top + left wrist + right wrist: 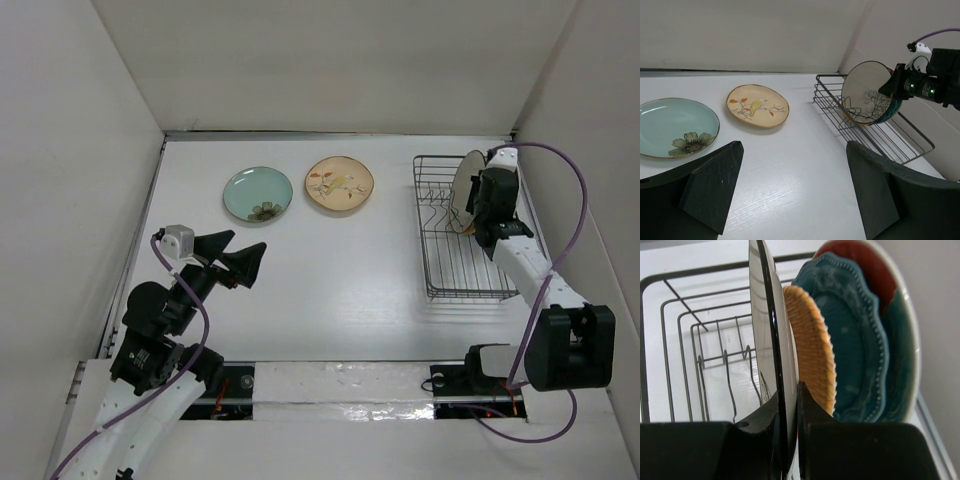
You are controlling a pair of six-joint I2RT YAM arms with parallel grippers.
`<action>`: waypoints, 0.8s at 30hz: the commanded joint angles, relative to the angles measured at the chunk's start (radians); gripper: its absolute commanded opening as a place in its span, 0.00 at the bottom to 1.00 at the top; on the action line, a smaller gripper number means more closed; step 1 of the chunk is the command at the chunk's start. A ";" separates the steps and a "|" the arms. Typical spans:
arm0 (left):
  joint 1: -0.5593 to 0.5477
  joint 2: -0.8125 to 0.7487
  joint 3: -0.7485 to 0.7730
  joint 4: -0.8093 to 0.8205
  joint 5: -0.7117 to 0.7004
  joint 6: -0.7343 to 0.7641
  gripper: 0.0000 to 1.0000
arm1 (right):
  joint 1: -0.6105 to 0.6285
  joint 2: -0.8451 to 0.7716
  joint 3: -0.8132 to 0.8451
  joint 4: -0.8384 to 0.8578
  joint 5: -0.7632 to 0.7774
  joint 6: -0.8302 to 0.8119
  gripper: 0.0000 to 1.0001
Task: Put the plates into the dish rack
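The dark wire dish rack [452,262] stands at the right. My right gripper [479,207] is shut on the rim of the white plate with the black tree [866,93], holding it upright in the rack's far end. In the right wrist view this plate [771,340] is edge-on between my fingers, with the orange woven-look plate [812,347], the dark teal plate [852,330] and the red-and-teal plate [892,315] standing behind it. The pale green plate [258,193] and the beige floral plate [339,184] lie flat on the table. My left gripper [238,256] is open and empty, hovering near them.
White walls enclose the table on the left, back and right. The near part of the rack [890,137] holds only bare wire dividers. The purple cable [565,230] loops beside the right arm.
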 commanded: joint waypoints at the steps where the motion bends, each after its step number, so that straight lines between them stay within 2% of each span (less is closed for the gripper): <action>1: -0.004 0.006 -0.008 0.030 -0.007 0.009 0.82 | -0.007 -0.018 -0.012 0.202 -0.056 0.061 0.00; 5: -0.004 0.037 -0.006 0.027 -0.014 0.005 0.76 | -0.007 -0.005 -0.061 0.226 -0.109 0.117 0.00; 6: -0.004 0.050 -0.006 0.027 -0.023 0.005 0.75 | -0.007 -0.005 -0.067 0.232 -0.112 0.124 0.03; 11: -0.004 0.104 0.000 0.024 -0.033 -0.006 0.59 | -0.007 -0.015 -0.080 0.214 -0.132 0.181 0.30; 12: -0.004 0.125 0.000 0.022 -0.034 -0.011 0.56 | 0.005 -0.021 -0.080 0.191 -0.123 0.195 0.43; 13: -0.004 0.139 0.003 0.021 -0.034 -0.014 0.49 | 0.014 -0.031 -0.075 0.177 -0.107 0.213 0.49; 14: -0.004 0.150 0.005 0.019 -0.036 -0.015 0.47 | 0.015 -0.041 -0.069 0.162 -0.086 0.236 0.53; 15: -0.004 0.176 0.006 0.019 -0.034 -0.018 0.44 | 0.027 -0.069 -0.068 0.151 -0.078 0.247 0.62; 18: 0.019 0.225 0.015 0.024 -0.011 -0.030 0.26 | 0.039 -0.119 -0.057 0.102 -0.064 0.290 0.75; 19: 0.039 0.239 0.017 0.030 -0.002 -0.043 0.13 | 0.050 -0.158 -0.055 0.082 -0.070 0.298 0.76; 21: 0.039 0.280 0.026 0.036 0.009 -0.057 0.00 | 0.061 -0.202 -0.061 0.064 -0.075 0.319 0.82; 24: 0.039 0.340 0.048 0.041 0.012 -0.081 0.00 | 0.071 -0.296 -0.075 0.047 -0.121 0.347 0.87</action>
